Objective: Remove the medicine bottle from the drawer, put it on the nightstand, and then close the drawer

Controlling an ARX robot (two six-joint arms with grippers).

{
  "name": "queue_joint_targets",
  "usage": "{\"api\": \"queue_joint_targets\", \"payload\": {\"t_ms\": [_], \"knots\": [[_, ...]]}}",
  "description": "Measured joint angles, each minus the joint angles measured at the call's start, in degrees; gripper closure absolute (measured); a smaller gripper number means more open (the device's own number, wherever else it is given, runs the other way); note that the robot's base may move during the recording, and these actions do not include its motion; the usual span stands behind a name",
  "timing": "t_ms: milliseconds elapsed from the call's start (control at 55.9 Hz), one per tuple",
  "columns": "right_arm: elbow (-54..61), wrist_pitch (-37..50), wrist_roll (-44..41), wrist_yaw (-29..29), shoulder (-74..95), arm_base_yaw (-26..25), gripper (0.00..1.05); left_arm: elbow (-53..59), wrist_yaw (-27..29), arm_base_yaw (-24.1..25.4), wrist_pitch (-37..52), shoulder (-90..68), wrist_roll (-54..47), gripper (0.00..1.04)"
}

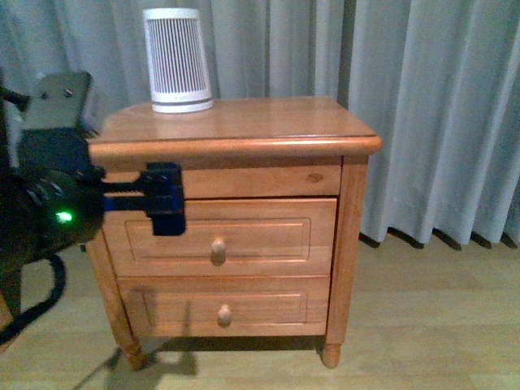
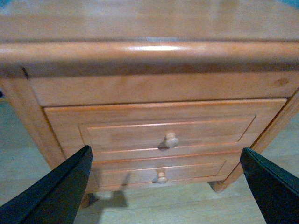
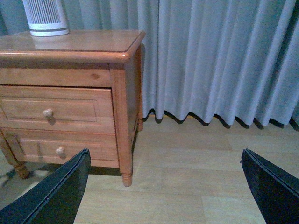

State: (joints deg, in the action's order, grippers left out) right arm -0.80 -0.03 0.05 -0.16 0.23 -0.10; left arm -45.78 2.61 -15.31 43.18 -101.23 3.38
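Your left fingers [image 1: 166,199] hang in front of the table [image 1: 244,146], just under its rounded top edge and at the upper left corner of the drawer [image 1: 276,236]. They are spread wide and grip nothing: the left wrist view shows both dark tips far apart, with the wood showing open between them. Whether they touch the drawer front you cannot tell from these views.

The drawer is pushed in, its panelled front sitting level with the frame. Its round knob [image 1: 218,250] lies lower than your left fingers and off to their right, close by but apart from them; from the wrist it sits in line with the gap between them. The lower drawer [image 1: 268,302] sits further down again, also pushed in.

The medicine bottle shows in no view; if it is inside the drawer, the front hides it.

On the table top, above and behind your left fingers, a white ribbed appliance [image 1: 177,58] stands upright near the back edge.

Your right fingers [image 3: 60,191] are spread just as wide and hold nothing. They stand well off the table's right side, with its corner post, the grey curtain [image 1: 431,106] and the pale floor [image 1: 422,325] ahead of them.
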Motion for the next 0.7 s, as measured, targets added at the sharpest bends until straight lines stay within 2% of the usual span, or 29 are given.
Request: {"api": "queue_joint_targets", "payload": {"t_ms": [286,697], "knots": [[0.00,0.00,0.00,-0.02,0.00,0.00,0.07,-12.52,2.03,-3.58,1.40,-20.61,2.21,0.07],[0.00,0.00,0.00,0.00,0.00,0.00,0.07,-32.61,3.23,-0.98,-3.82,-37.99,8.02,0.07]]}}
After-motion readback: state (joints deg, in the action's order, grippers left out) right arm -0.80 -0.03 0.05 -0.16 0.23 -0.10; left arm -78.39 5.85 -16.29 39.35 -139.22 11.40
